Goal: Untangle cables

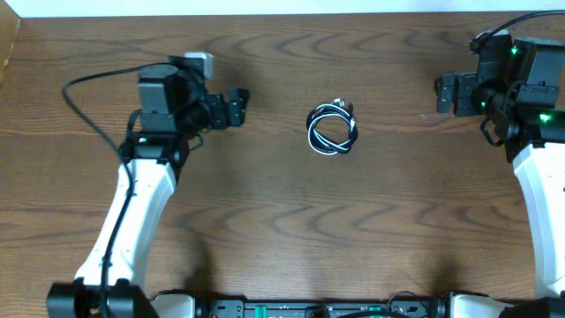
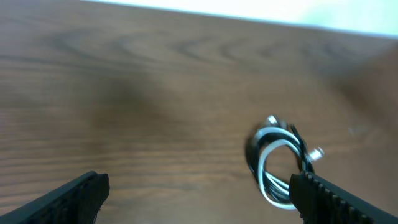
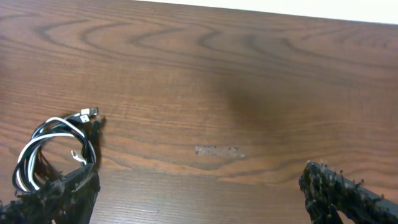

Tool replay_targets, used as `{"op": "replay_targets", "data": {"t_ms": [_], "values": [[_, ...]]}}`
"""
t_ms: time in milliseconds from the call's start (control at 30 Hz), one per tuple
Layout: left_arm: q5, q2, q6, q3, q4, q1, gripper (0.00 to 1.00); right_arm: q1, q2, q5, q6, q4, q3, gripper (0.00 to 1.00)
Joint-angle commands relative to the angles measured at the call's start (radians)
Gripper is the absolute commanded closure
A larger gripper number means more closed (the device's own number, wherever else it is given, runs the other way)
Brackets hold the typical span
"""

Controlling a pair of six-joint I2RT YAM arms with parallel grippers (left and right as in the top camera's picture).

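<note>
Cables (image 1: 332,130) lie coiled together near the middle of the table (image 1: 265,230), untouched; left gripper (image 1: 243,106) and right gripper (image 1: 439,95) gape empty, so I judge the approach comes next, pinching one plug.

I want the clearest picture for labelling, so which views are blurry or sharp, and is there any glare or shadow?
Overhead: evenly lit and sharp, the cables crisp. Left wrist: soft throughout, cables and wood grain smeared, a washed-out white strip along the top. Right wrist: grain sharp, cables clear, a faint dark shadow patch on the table.
</note>
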Motion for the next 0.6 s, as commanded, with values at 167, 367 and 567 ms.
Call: {"op": "replay_targets", "data": {"t_ms": [167,367,567], "values": [[0.207,0.145,0.159,0.018,0.045,-0.122,0.02,-0.008,0.069,-0.034,0.069,-0.065,0.019,0.01],[0.281,0.151,0.301,0.018,0.036,-0.202,0.02,-0.010,0.153,-0.116,0.036,-0.101,0.019,0.01],[0.281,0.159,0.364,0.016,0.034,-0.261,0.02,-0.010,0.183,-0.159,0.037,-0.114,0.019,0.01]]}}
